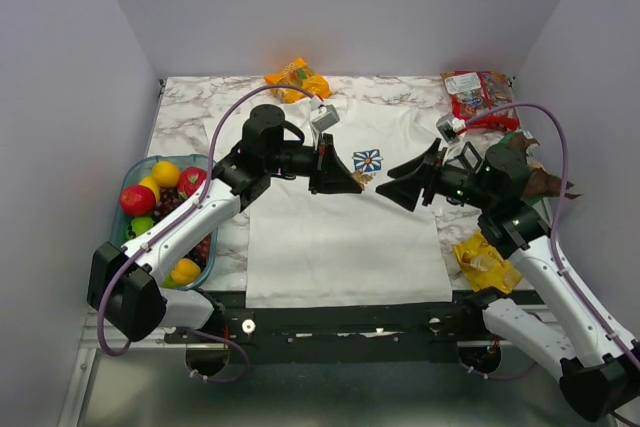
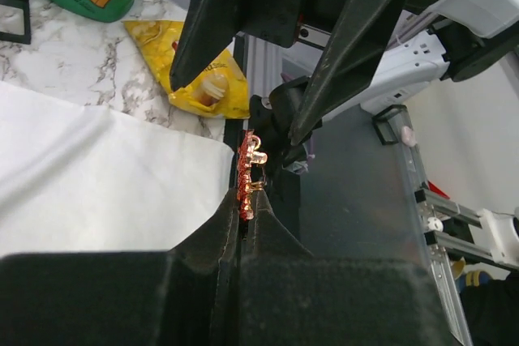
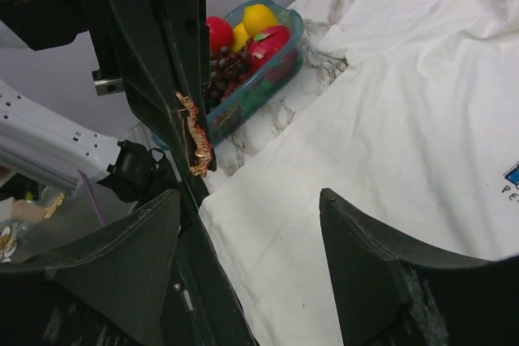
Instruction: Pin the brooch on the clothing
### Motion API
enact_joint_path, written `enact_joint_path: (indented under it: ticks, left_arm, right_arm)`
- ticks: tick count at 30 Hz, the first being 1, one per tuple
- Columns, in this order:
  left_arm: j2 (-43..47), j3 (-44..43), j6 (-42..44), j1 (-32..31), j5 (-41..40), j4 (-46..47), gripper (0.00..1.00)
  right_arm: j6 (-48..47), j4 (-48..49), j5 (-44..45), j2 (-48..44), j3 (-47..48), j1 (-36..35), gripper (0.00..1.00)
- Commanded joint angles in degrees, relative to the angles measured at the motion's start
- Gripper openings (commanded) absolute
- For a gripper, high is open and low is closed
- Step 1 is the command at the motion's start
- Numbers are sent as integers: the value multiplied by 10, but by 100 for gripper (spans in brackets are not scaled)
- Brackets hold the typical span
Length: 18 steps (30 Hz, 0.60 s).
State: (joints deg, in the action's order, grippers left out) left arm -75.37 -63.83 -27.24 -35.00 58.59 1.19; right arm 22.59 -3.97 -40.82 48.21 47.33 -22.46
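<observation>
Left wrist view shows the brooch (image 2: 248, 169), tiny, light, stiff, probably slippery, pinched edge-on in the left tool (image 2: 243, 212) above the T-shirt's (image 2: 97, 168) middle, its free edge offered to the wide-open right tool (image 3: 247, 200).

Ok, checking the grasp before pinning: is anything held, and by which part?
The left gripper pinches the brooch by one end between shut jaws; the right gripper is open and empty.

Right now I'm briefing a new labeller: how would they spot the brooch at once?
Find the white T-shirt spread on the marble table; above its chest the left gripper is shut on the brooch. It is tiny, orange-red and held in the air, unlike the blue-and-white daisy printed flat on the shirt.
</observation>
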Motion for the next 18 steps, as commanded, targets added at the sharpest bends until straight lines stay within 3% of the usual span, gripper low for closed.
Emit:
enact_joint_path:
  ticks: [1,9,18]
  left_arm:
    - [-7,13,-37,0,42,45,0]
    - [-13,13,-38,0,43,46,0]
    - [-14,13,-38,-1,45,47,0]
  right_arm:
    - [-11,51,-45,11,-6,-8,75]
    - [-4,84,-59,43,1,-43,70]
    - [3,108,-59,63,-3,-52,57]
